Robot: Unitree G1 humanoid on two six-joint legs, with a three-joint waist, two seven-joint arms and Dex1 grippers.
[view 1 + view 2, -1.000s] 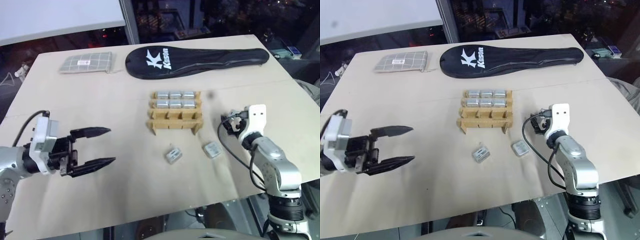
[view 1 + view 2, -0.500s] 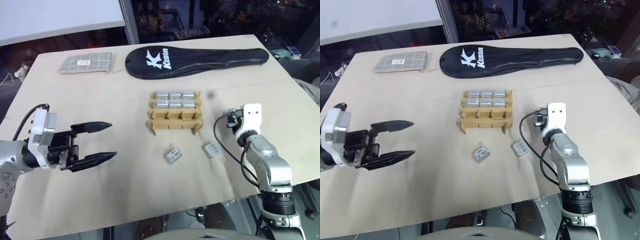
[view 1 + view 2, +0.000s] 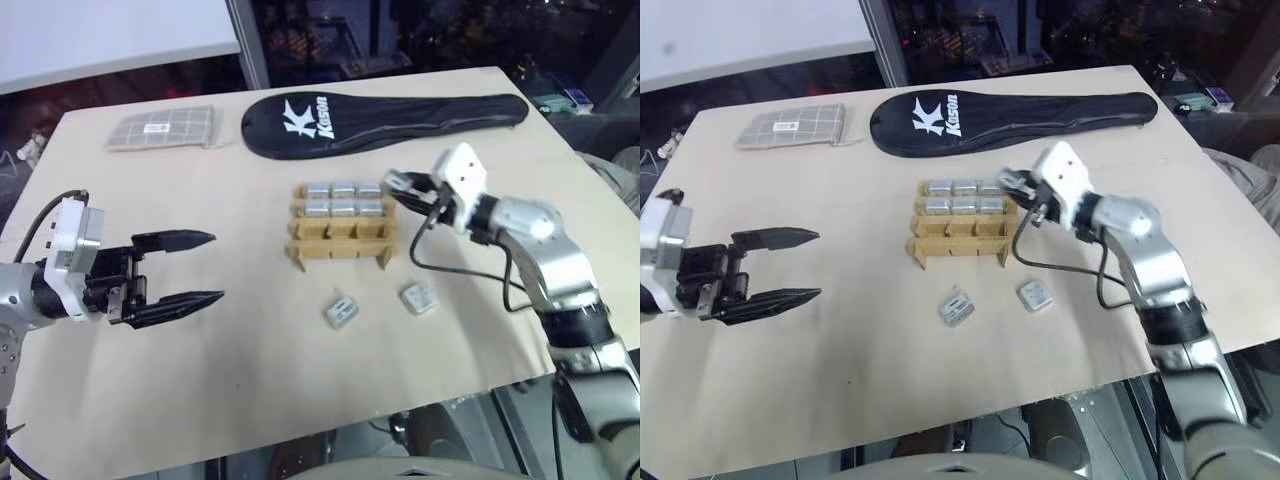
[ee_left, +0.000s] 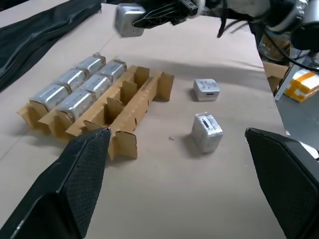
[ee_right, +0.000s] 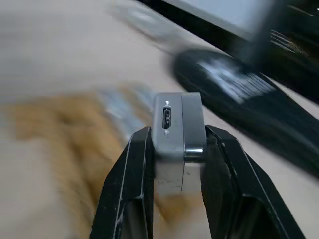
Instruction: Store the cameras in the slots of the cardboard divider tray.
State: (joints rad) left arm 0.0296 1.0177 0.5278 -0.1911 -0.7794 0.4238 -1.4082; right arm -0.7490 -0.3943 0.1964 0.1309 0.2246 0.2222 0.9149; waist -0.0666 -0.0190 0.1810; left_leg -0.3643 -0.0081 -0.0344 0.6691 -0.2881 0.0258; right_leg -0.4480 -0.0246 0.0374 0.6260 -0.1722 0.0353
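Camera (image 5: 178, 132) clamped in right pincer (image 3: 400, 184), port end toward wrist, long axis along fingers, above tray (image 3: 343, 236) at 2 o'clock, left pincer (image 3: 195, 268) apart.

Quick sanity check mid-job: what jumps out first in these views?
The right pincer holds a camera clamped between its fingers in the air, beside the far right corner of the cardboard divider tray. The tray's two far rows are full and its near row is empty. Two loose cameras lie in front of it, and the left pincer hangs open.
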